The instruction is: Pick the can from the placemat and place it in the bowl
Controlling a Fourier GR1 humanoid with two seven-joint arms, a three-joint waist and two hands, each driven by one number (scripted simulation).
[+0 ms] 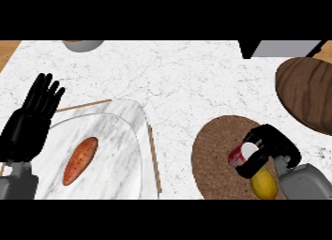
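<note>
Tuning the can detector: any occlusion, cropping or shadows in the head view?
Head view: right hand curls its fingers round the can, hiding most of it; wooden bowl cropped by the right edge; grey bowl cut at the top; lighting even, no strong shadows or glare on the marble counter.

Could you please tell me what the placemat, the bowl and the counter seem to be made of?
Placemat: probably woven fibre, matte brown with a fine ringed texture. Bowl: looks like dark wood, streaked with grain. Counter: white marble-like stone, with thin grey veins.
</note>
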